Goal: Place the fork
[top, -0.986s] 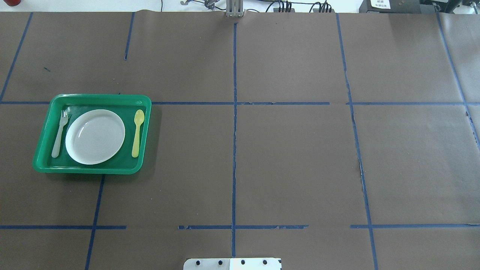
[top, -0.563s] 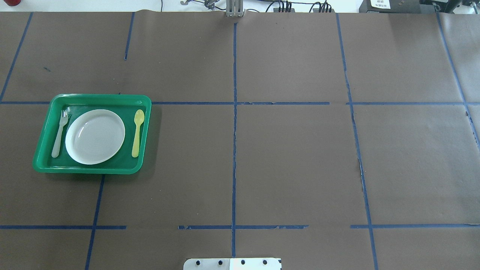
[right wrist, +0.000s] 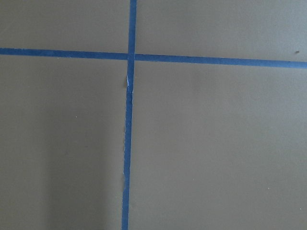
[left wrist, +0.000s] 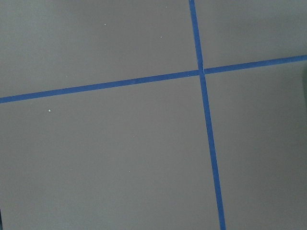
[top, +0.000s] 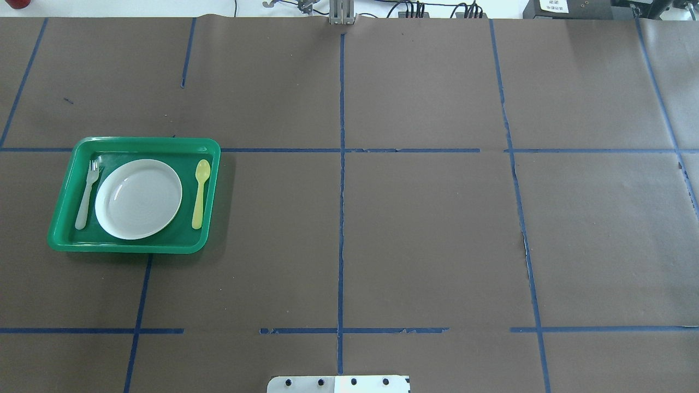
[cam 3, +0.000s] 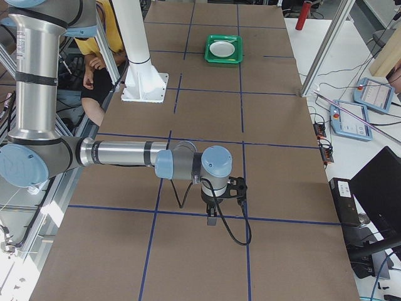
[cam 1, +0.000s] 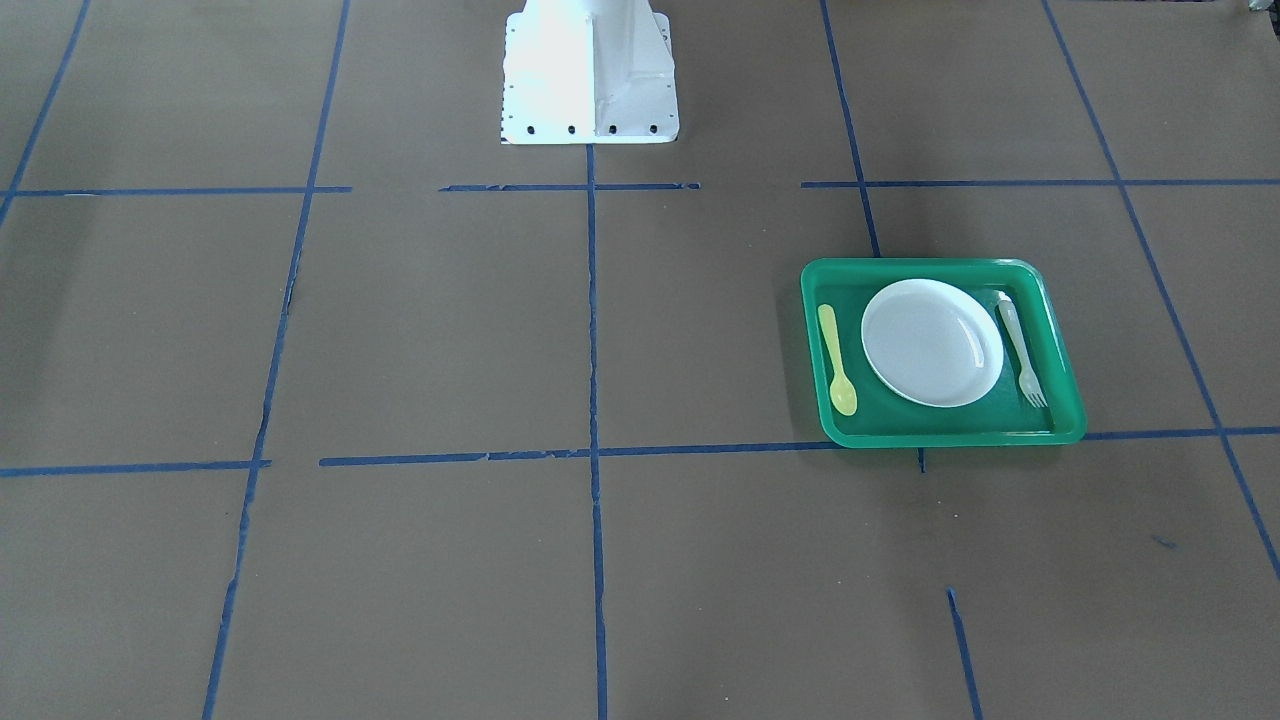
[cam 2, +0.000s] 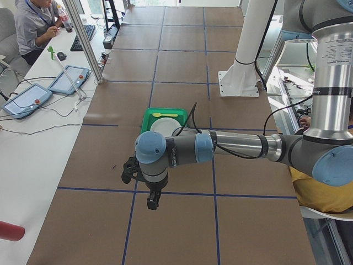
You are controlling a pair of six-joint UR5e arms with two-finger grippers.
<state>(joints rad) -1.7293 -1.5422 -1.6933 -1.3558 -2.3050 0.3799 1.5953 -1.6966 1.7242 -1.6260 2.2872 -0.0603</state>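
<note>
The pale whitish fork [top: 87,194] lies flat in the green tray [top: 136,246], along its left side, beside the white plate [top: 138,199]. In the front-facing view the fork [cam 1: 1020,350] lies on the right side of the tray [cam 1: 950,437], tines toward the camera. My left gripper [cam 2: 153,201] shows only in the exterior left view, hanging over bare table far from the tray. My right gripper [cam 3: 212,219] shows only in the exterior right view, over bare table at the other end. I cannot tell whether either is open or shut. Both wrist views show only brown paper and blue tape.
A yellow spoon [top: 200,194] lies in the tray on the plate's other side. The robot's white base [cam 1: 590,75] stands at the table's near-robot edge. Blue tape lines grid the brown paper. Tablets and cables lie on side benches.
</note>
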